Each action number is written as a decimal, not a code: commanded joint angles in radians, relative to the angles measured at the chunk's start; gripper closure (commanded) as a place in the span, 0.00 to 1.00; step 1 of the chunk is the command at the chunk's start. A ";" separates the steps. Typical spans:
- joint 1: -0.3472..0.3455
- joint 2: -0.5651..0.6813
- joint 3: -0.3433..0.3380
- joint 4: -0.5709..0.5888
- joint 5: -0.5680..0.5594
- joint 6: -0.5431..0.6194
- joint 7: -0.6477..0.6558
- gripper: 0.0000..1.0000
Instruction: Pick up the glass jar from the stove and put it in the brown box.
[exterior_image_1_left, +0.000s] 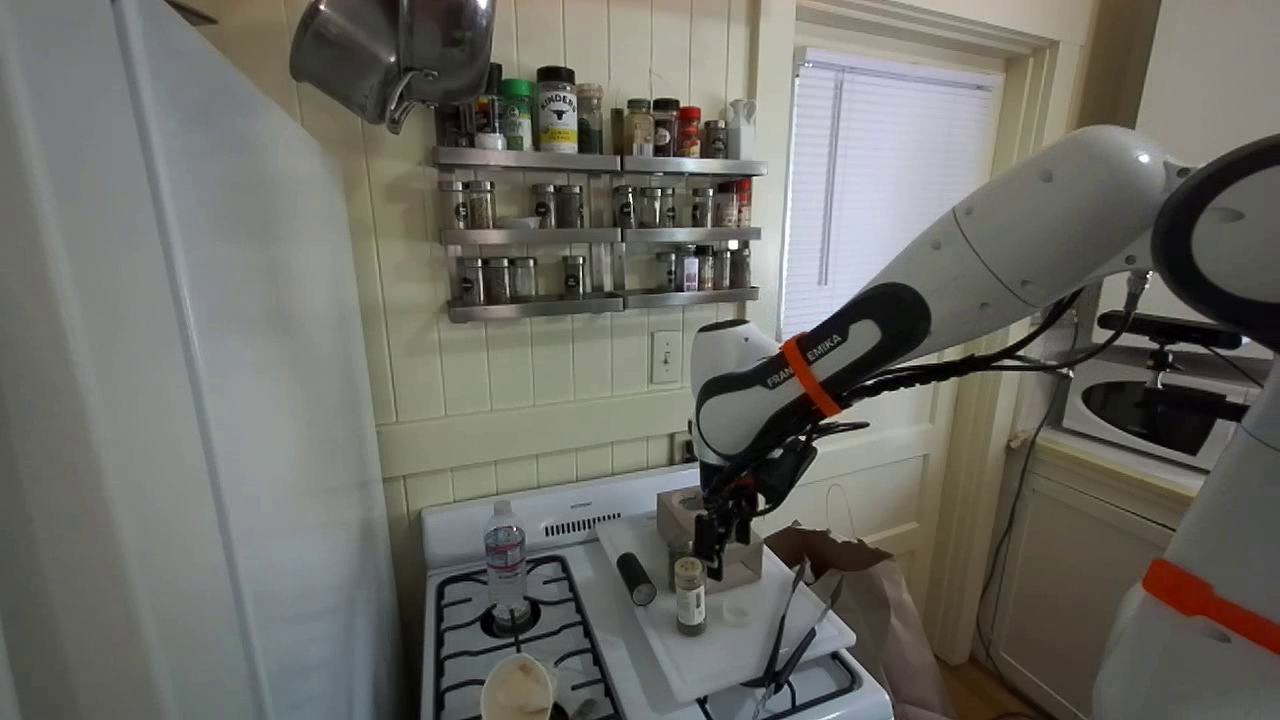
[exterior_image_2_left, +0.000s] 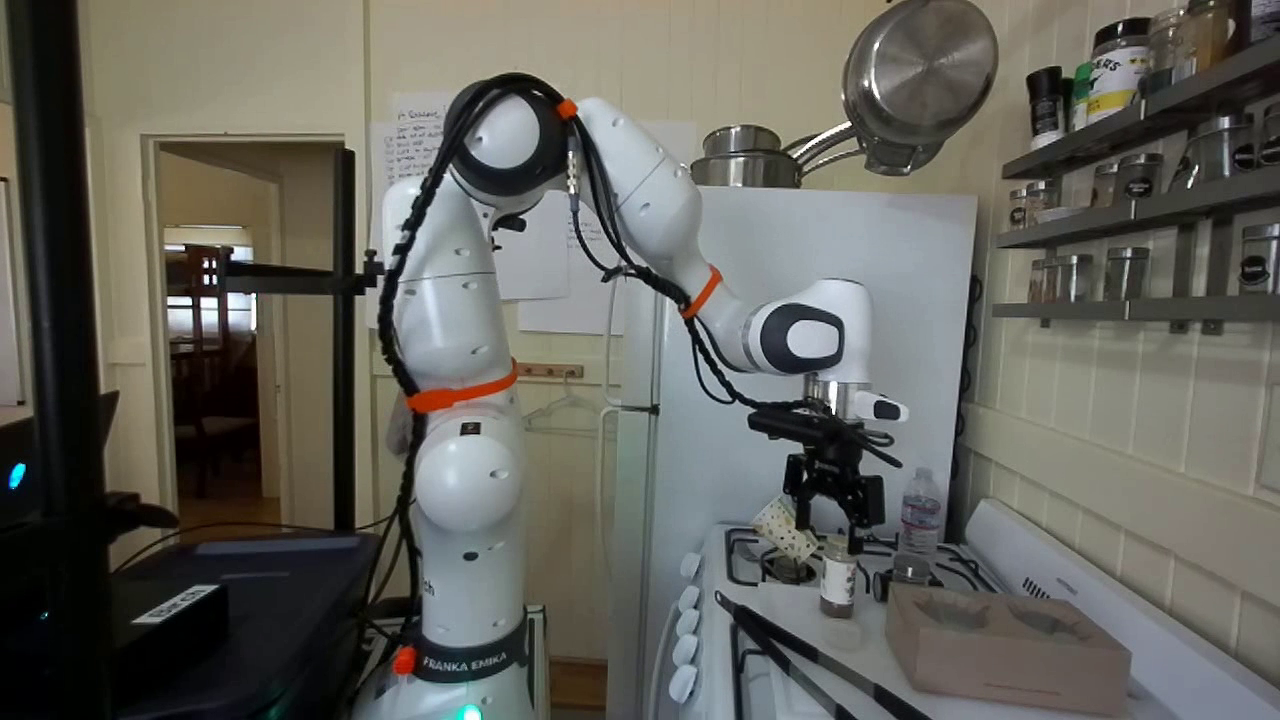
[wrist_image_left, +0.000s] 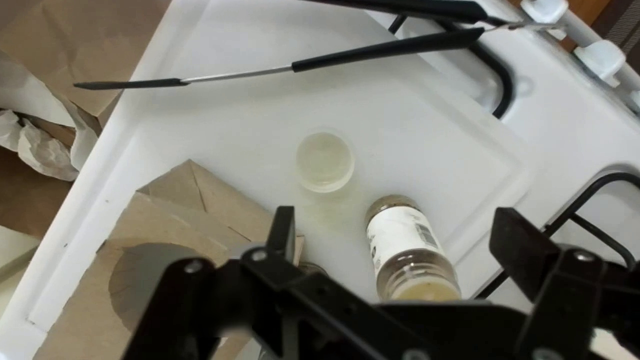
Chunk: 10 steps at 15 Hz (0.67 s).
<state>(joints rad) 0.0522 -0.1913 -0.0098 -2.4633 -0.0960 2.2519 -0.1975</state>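
The glass jar with a white label stands upright on a white board on the stove. It shows in an exterior view and in the wrist view. My gripper is open, with a finger on each side of the jar and gaps between. In both exterior views my gripper is about at the height of the jar's top. The brown box stands beside it; it also shows in an exterior view and in the wrist view, with holes in its top.
Another jar stands close to the box, mostly hidden. A dark cylinder lies on the board. Tongs, a clear round piece, a water bottle and a cup are nearby. A paper bag stands beside the stove.
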 joint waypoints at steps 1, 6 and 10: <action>-0.003 0.046 0.010 0.021 0.016 0.001 0.004 0.00; -0.012 0.023 -0.007 -0.015 0.049 -0.009 -0.033 0.00; 0.003 -0.008 0.002 -0.003 0.107 0.057 -0.039 0.00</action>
<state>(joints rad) 0.0444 -0.1632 -0.0180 -2.4600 -0.0338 2.2673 -0.2217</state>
